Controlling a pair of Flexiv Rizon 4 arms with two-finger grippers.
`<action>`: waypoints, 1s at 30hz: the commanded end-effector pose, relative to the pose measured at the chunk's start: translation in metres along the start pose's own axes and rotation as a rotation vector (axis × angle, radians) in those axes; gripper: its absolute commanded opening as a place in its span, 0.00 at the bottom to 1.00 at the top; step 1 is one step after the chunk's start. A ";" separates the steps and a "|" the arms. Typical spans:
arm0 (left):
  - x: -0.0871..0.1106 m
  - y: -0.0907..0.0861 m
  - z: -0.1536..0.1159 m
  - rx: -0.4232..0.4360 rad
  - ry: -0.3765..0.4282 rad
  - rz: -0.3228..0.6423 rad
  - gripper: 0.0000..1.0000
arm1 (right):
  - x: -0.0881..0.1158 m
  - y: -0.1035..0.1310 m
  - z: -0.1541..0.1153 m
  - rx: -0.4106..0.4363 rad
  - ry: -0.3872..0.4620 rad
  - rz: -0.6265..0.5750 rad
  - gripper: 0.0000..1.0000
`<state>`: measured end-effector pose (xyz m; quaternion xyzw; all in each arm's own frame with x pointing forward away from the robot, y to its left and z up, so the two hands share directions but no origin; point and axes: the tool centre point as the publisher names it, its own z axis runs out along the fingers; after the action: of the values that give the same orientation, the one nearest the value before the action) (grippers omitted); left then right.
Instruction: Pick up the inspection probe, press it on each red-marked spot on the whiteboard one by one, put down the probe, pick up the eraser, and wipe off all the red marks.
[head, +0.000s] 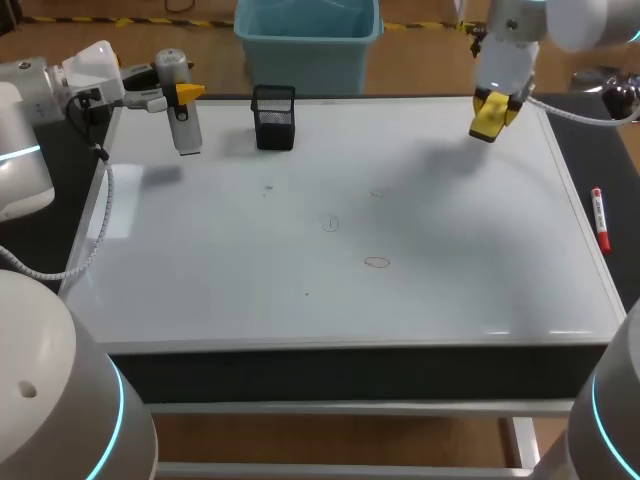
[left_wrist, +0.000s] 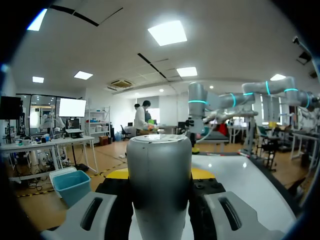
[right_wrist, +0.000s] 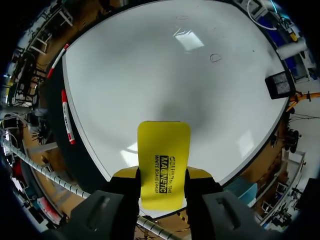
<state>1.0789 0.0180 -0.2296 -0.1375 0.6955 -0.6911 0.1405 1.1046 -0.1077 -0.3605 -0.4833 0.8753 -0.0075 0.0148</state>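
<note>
Nearest us on the whiteboard (head: 480, 290), a red ring (head: 376, 262) sits a little right of the middle, with a paler ring (head: 330, 223) just beyond it and a faint stroke (head: 375, 193) farther back (all thin, so we would not swear to their colour). None looks wiped, so we judge the erasing is not yet done; whether the pressing is finished we cannot say.

Off the board's right edge a marker (head: 599, 220) lies on the desk (head: 580, 150), out of the way of both arms. Toward the far edge stands a black mesh cup (head: 273, 117), probably the resting place for a tool.

Left of the cup, over the far left corner, our left pincer (head: 182, 93) is clamped on the probe (head: 183, 125): the wrist view shows a finger against each side of the grey cylinder. The probe hangs upright, tip down, which suits pressing straight onto a mark. Its tip is held clear of the board.

Over the far right corner our right pincer (head: 493, 110) is clamped on the yellow eraser (head: 487, 125), fingers pinching its two long sides so the flat end sticks out ahead. It hovers well above the board, apart from every mark, held back, we think, to leave room for the probe.
</note>
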 end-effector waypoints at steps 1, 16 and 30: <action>0.000 0.000 0.001 0.004 -0.002 0.002 0.00 | 0.004 0.001 -0.002 0.005 0.008 0.007 0.00; 0.000 0.000 0.001 0.004 -0.002 0.002 0.00 | 0.006 0.004 -0.002 -0.006 0.009 0.033 0.00; 0.000 0.000 0.001 0.004 -0.002 0.002 0.00 | 0.006 0.004 -0.002 -0.006 0.009 0.033 0.00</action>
<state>1.0789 0.0180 -0.2296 -0.1375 0.6955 -0.6911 0.1405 1.0980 -0.1102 -0.3611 -0.4677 0.8838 -0.0060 0.0114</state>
